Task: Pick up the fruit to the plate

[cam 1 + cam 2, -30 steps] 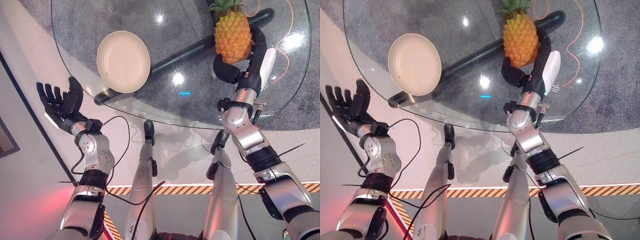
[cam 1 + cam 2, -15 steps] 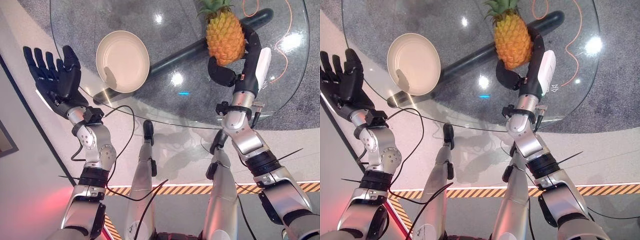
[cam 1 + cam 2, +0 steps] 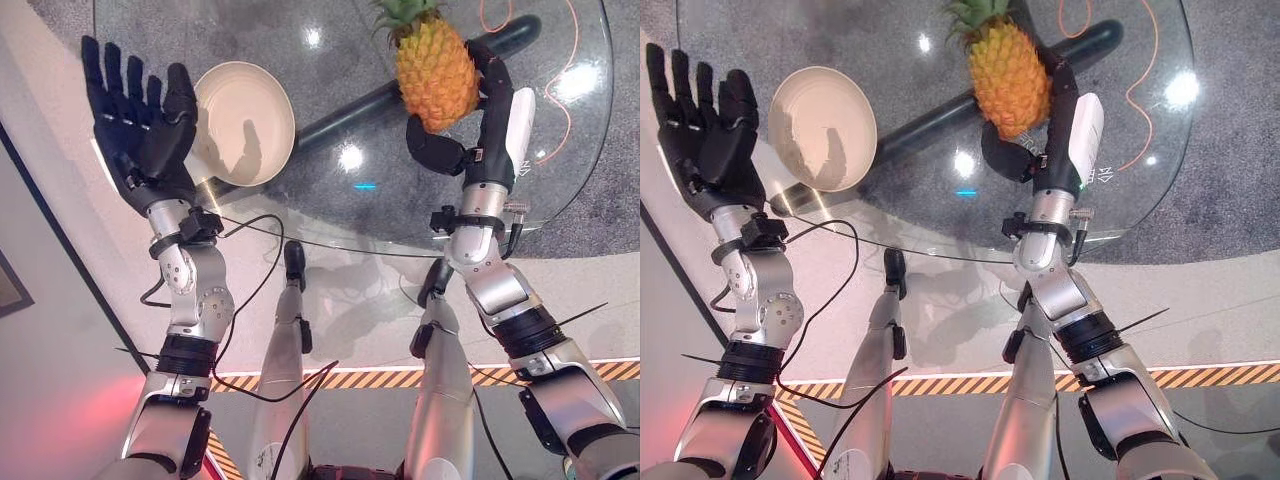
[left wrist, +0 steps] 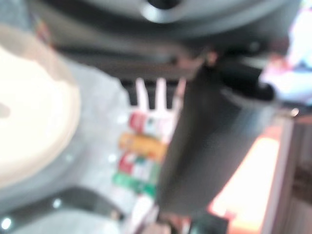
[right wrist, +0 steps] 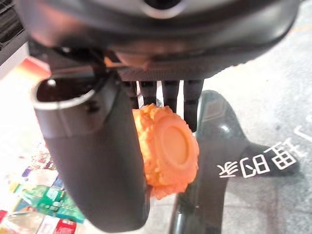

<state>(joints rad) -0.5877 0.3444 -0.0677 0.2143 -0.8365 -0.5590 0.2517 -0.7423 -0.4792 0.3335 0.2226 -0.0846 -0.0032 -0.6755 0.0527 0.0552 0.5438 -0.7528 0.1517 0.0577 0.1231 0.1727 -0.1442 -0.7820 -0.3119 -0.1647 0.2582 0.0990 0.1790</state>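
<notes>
My right hand is shut on an orange pineapple with a green crown, held above the round glass table. The right wrist view shows the pineapple's base clamped between thumb and fingers. A cream plate sits on the table at the left, some way from the fruit. My left hand is raised at the table's left edge, palm up and fingers spread, right beside the plate and holding nothing. The plate's rim shows past the thumb in the left wrist view.
A dark tubular table base runs under the glass between plate and pineapple. An orange cable loops beneath the table's right side. Yellow-black hazard tape crosses the floor near my feet.
My left hand has risen from low beside the table up to the plate's left edge. My right hand has carried the pineapple leftward and slightly up toward the plate.
</notes>
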